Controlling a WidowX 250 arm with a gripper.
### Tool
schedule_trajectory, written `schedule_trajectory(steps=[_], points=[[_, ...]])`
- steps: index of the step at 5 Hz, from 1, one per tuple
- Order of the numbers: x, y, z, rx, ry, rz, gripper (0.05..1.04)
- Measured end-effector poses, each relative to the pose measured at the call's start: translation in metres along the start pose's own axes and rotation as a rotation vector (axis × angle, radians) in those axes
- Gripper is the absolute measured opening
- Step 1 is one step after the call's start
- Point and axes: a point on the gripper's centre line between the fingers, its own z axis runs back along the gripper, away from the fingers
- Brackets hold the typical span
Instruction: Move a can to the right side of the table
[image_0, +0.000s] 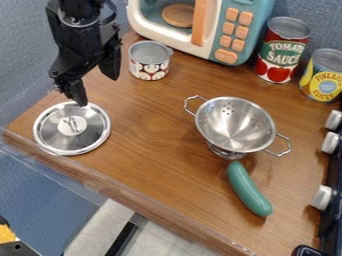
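The black gripper hangs at the upper left, open with nothing between its fingers, above the back edge of the silver lid. A small open-topped tin, with red and white figures on its side, stands upright just right of the gripper. Toward the back right, a tall tomato sauce can stands upright beside the toy microwave. A yellow and blue pineapple can is upright at the right edge of the view, to the right of the tomato sauce can.
On the wooden table are a round silver lid at left, a metal colander right of centre and a green cucumber-like toy below it. A toy microwave stands behind; stove knobs line the right edge.
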Motion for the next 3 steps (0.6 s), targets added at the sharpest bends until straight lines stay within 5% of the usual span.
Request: schedule_trajectory(steps=[2, 3], points=[[0.004, -0.005, -0.007, 0.045, 0.023, 0.096, 1.0], [0.029, -0.02, -0.003, 0.03, 0.026, 0.314, 1.0]])
